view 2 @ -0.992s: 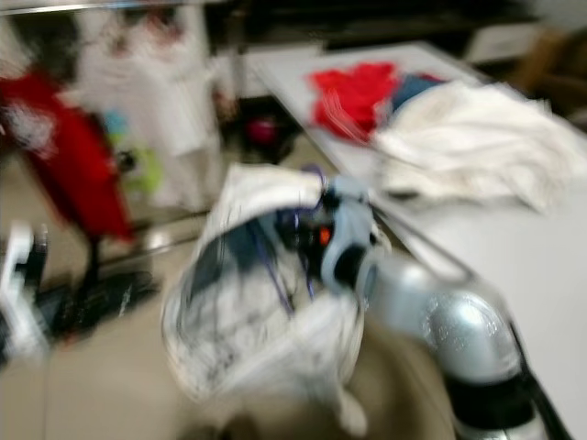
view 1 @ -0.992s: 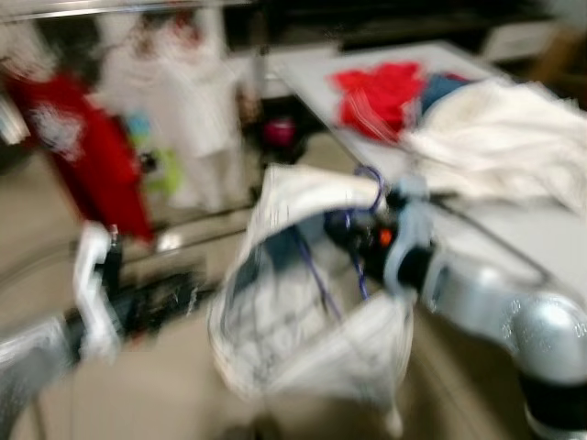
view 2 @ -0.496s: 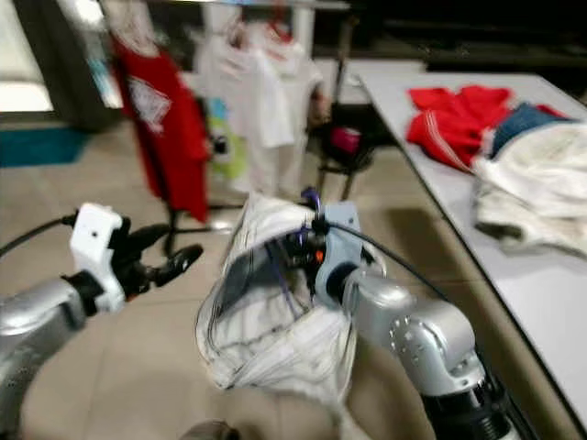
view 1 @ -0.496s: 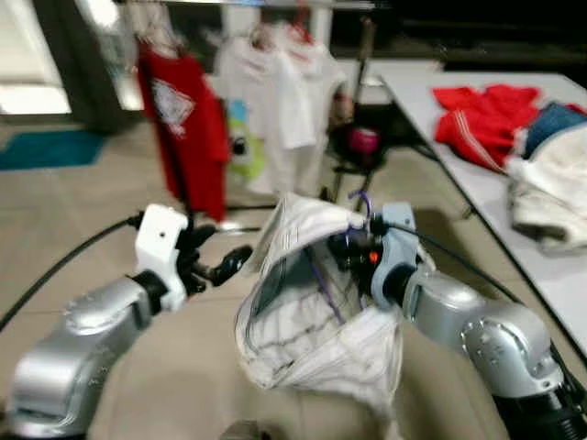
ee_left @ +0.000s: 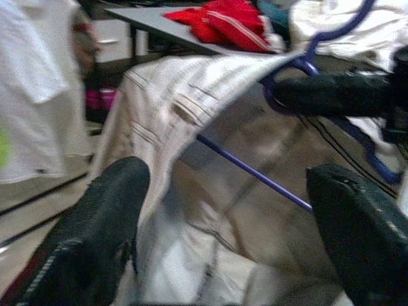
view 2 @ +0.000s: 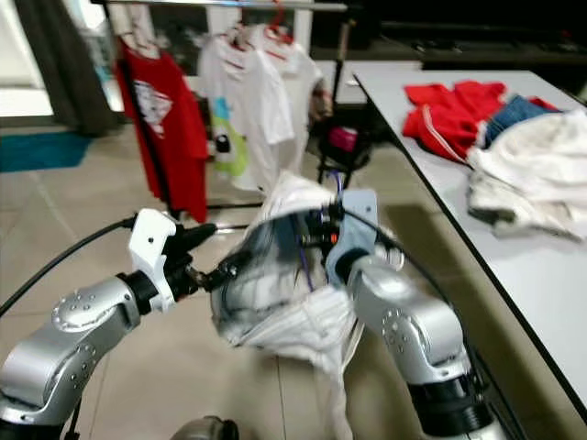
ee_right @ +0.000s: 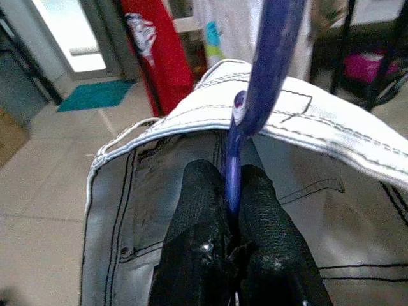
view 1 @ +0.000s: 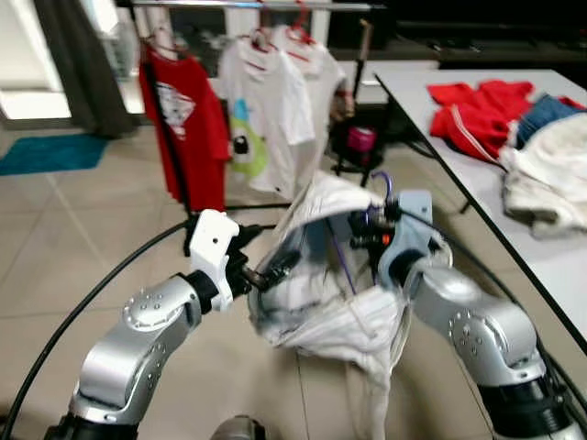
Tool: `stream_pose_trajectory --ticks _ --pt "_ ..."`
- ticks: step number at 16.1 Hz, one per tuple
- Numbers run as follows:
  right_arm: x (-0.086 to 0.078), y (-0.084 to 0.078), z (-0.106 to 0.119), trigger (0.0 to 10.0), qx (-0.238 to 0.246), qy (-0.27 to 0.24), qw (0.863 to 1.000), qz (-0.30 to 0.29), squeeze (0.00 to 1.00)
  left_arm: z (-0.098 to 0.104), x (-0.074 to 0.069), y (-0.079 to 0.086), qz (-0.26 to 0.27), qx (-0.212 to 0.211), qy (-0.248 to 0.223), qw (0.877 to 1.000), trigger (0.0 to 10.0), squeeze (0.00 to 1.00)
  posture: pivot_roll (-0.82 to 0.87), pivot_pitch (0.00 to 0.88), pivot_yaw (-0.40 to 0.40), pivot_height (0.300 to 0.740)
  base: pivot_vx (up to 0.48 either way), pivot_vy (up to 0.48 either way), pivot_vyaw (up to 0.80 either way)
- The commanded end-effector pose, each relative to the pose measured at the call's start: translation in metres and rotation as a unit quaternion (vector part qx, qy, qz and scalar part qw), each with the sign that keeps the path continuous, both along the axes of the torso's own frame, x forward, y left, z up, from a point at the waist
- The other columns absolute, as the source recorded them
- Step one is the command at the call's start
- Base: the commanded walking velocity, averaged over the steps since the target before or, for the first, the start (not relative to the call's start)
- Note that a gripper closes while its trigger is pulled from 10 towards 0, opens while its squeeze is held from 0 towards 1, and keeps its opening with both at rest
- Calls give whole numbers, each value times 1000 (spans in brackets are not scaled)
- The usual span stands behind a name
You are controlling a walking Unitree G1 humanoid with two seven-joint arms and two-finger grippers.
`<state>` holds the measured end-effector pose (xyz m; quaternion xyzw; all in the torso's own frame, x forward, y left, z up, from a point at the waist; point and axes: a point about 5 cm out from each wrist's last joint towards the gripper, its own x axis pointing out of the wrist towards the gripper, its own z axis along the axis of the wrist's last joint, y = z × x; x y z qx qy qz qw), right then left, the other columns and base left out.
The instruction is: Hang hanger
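A purple wire hanger [ee_right: 256, 76] carries a white garment [view 1: 323, 307] with dark stitching. My right gripper [ee_right: 226, 173] is shut on the hanger's neck just below the hook [view 1: 380, 183] and holds it up in front of me. My left gripper [ee_left: 229, 191] is open at the garment's left edge [view 1: 273, 266]. Its fingers [ee_left: 105, 229] are spread wide, with the cloth and the hanger's lower bar [ee_left: 252, 182] between them. Ahead stands a clothes rail [view 1: 257, 5].
A red T-shirt [view 1: 183, 119] and a white T-shirt [view 1: 266, 115] hang on the rail. A grey table [view 1: 459, 160] on the right holds red [view 1: 477, 110] and white clothes [view 1: 550, 179]. A black cable [view 1: 83, 302] trails off my left arm over the tiled floor.
The camera has swung and the picture has sharpened. My left arm has reached in, bringing its open gripper up to the garment's edge. The right gripper keeps its hold on the hanger.
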<state>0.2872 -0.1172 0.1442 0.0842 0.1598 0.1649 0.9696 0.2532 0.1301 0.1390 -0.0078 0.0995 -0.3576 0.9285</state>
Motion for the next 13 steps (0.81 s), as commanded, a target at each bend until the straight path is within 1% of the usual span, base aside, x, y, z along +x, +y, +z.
stream_pose_trajectory --ticks 1,2,3,4,5,6,7,8,9,10,11,13 --pt "4 -2 12 10000 -7 -38 999 -2 0 0 3 0 -6 8 -5 1000 10000 1000 19 0 13 740 0 0 0" --pt "3 -5 10 10000 -21 -41 999 -13 0 -1 9 6 33 19 -15 999 10000 1000 20 0 11 740 0 0 0" --pt "3 -6 9 10000 -24 -41 999 -18 0 -2 11 8 47 22 -16 998 10000 949 20 0 11 740 0 0 0" --pt "2 -12 3 10000 -41 -36 998 -43 0 0 14 13 75 21 -29 997 10000 0 30 0 2 740 0 0 0" --pt "-6 -21 -10 10000 -42 -25 996 -77 0 3 15 22 137 23 -54 989 10000 0 37 0 -1 740 0 0 0" --pt "-11 -22 -16 10000 -47 -22 995 -88 0 1 14 26 170 23 -54 984 10000 0 39 0 -1 740 0 0 0" --pt "-13 -22 -17 10000 -53 -30 994 -91 0 -1 14 28 187 36 -61 980 10000 0 40 0 0 740 0 0 0" --pt "-15 -22 -18 10000 -53 -33 994 -94 0 -6 13 29 201 54 -59 976 10000 0 42 0 0 740 0 0 0" --pt "-17 -23 -20 10000 -62 -34 993 -91 0 -7 13 30 209 70 -68 973 10000 0 46 0 3 740 0 0 0" --pt "-19 -24 -21 10000 -70 -39 993 -89 0 -9 13 31 211 78 -68 972 10000 0 43 0 9 740 0 0 0" --pt "-22 -29 -22 10000 -82 -47 990 -102 0 -11 13 34 218 83 -70 970 10000 0 36 0 19 740 0 0 0" --pt "-25 -31 -22 10000 -87 -58 988 -113 0 -9 14 35 221 71 -69 970 10000 0 36 0 22 740 289 0 0"
